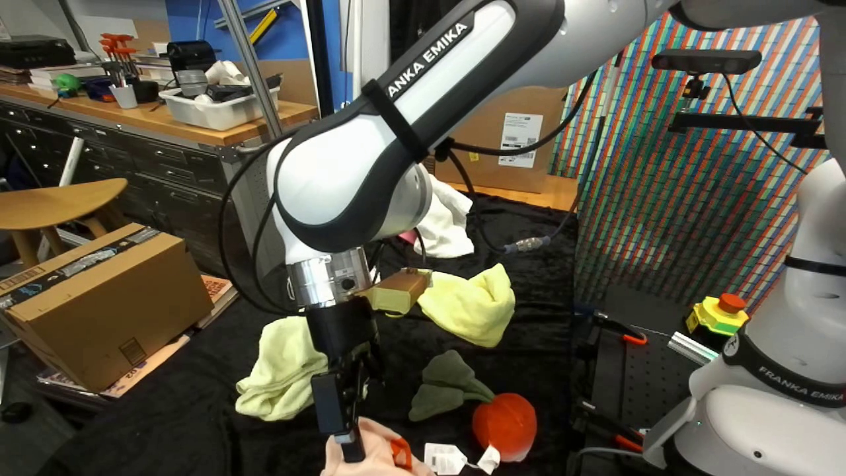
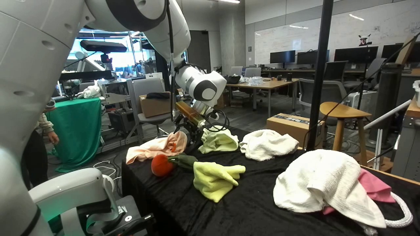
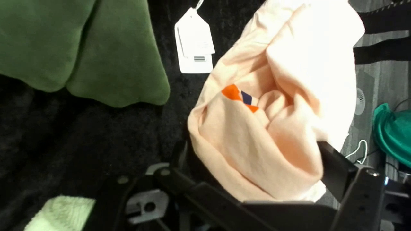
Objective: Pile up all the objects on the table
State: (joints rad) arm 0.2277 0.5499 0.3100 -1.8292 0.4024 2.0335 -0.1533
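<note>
"What's the claw (image 3: 252, 150) at?"

"The peach cloth (image 2: 157, 147), bunched on the counter (image 2: 259, 193), at its far left in an exterior view. Something orange (image 3: 231, 92) shows in its folds."

"Pinching it?"

"Spread: its fingers (image 3: 337, 165) stand apart with part of the cloth between them. Whether they touch it, I can't tell."

"Beside it?"

"Just nearer, a red stuffed vegetable (image 2: 162, 165), its green leaves (image 2: 183, 161) pointing right. In the wrist view a paper tag (image 3: 195, 45) lies beside the cloth."

"Further out?"

"In an exterior view, right of the peach cloth, a pale green cloth (image 2: 218, 141), then a white cloth (image 2: 269, 144). A yellow cloth (image 2: 215, 180) is nearer, right of the leaves. At the near right, a big white towel (image 2: 318, 183) drapes over something pink (image 2: 375, 185), a white rope (image 2: 407, 213) looping beside it."

"Past the counter?"

"A cardboard box (image 2: 285, 127) and a wooden stool (image 2: 344, 109), far right."
</note>
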